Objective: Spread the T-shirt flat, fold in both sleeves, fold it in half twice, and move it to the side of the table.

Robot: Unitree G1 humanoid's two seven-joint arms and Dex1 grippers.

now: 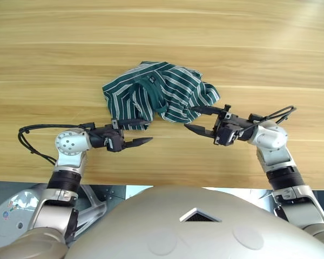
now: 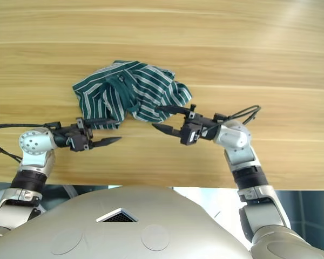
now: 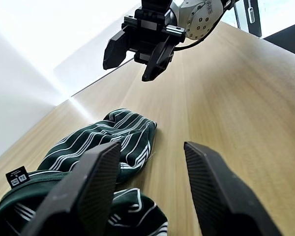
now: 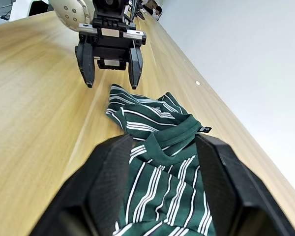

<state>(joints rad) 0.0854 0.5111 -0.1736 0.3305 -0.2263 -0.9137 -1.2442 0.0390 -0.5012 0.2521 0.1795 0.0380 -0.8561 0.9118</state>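
Barely started: yet to spread crumpled T-shirt on counter, fold sleeves, halve twice, move aside; left hand, right hand both released, flanking near edge

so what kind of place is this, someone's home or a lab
Probably a lab or test room, not a home: a long wooden table, a plain white wall beside it, and one crumpled striped T-shirt set out.

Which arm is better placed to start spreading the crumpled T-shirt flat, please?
Probably the right: the open right gripper straddles the edge of the striped T-shirt, while the open left gripper faces mostly bare wooden table.
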